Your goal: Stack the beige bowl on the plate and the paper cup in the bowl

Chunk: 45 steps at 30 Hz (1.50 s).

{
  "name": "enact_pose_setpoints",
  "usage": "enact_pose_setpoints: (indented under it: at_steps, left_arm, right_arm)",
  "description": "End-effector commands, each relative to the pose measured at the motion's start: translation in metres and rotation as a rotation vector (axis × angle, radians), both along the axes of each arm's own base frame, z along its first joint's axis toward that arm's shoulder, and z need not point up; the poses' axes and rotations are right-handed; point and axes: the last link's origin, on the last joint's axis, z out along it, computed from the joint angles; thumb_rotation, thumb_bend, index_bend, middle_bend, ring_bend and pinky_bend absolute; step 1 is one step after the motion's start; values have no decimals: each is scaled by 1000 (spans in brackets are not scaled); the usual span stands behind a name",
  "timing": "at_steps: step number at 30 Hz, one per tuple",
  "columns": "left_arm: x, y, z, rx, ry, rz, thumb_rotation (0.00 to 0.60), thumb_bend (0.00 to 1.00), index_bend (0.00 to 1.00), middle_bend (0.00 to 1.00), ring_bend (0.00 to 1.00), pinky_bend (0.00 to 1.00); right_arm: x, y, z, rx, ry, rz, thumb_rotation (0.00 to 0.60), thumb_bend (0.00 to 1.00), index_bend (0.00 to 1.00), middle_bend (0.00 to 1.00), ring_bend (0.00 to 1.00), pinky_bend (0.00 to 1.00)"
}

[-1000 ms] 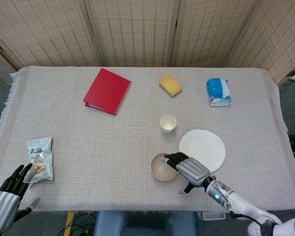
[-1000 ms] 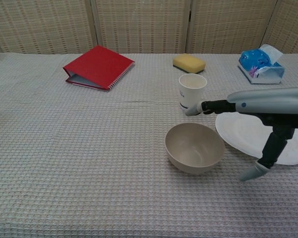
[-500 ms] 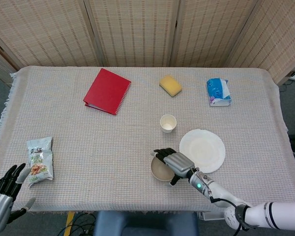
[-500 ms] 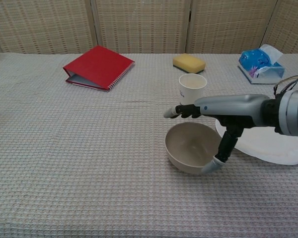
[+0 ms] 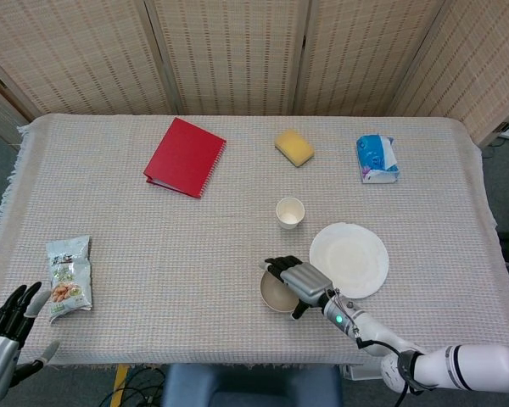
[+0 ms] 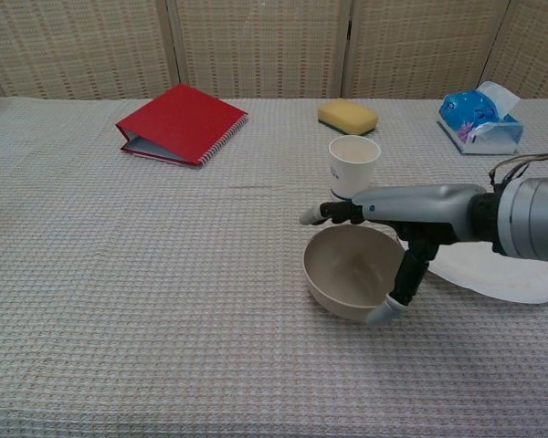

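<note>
I am reaching my right hand point(image 6: 384, 239) flat over the beige bowl point(image 6: 351, 272), fingers stretched across the opening and thumb hanging at the near wall, spread and holding nothing, because I am setting up a rim grasp. The bowl is sitting on the cloth just beside the plate point(image 5: 353, 254), the paper cup point(image 5: 289, 212) standing behind it.

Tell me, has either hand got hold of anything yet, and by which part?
Nothing is clearly held. The right hand spans the beige bowl, fingers flat above its rim, thumb at its near-right wall. The left hand is open.
</note>
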Motion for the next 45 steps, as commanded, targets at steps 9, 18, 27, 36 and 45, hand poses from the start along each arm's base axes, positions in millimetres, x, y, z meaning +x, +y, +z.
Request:
enact_pose_setpoints:
  at_steps: [9, 18, 27, 36, 45]
  left_arm:
    - [0, -1, 1, 3, -2, -1, 600, 276, 0, 69, 3, 285]
    - [-1, 1, -2, -2, 11, 3, 600, 276, 0, 69, 3, 285]
    - [1, 4, -14, -15, 52, 9, 600, 276, 0, 69, 3, 285]
    - [5, 8, -30, -43, 93, 11, 600, 276, 0, 69, 3, 285]
    - [5, 9, -33, -47, 99, 9, 600, 276, 0, 69, 3, 285]
  right_arm:
    - [-4, -2, -4, -36, 1, -5, 600, 225, 86, 128, 41, 18]
    - [1, -1, 20, -95, -39, 9, 600, 252, 110, 171, 82, 54]
    - [-18, 2, 91, -210, -2, 1, 600, 249, 109, 166, 82, 54]
    - [-60, -2, 133, -266, 58, -61, 600, 249, 109, 156, 82, 54]
    - [-107, -13, 122, -230, 86, -142, 600, 247, 109, 134, 82, 54]
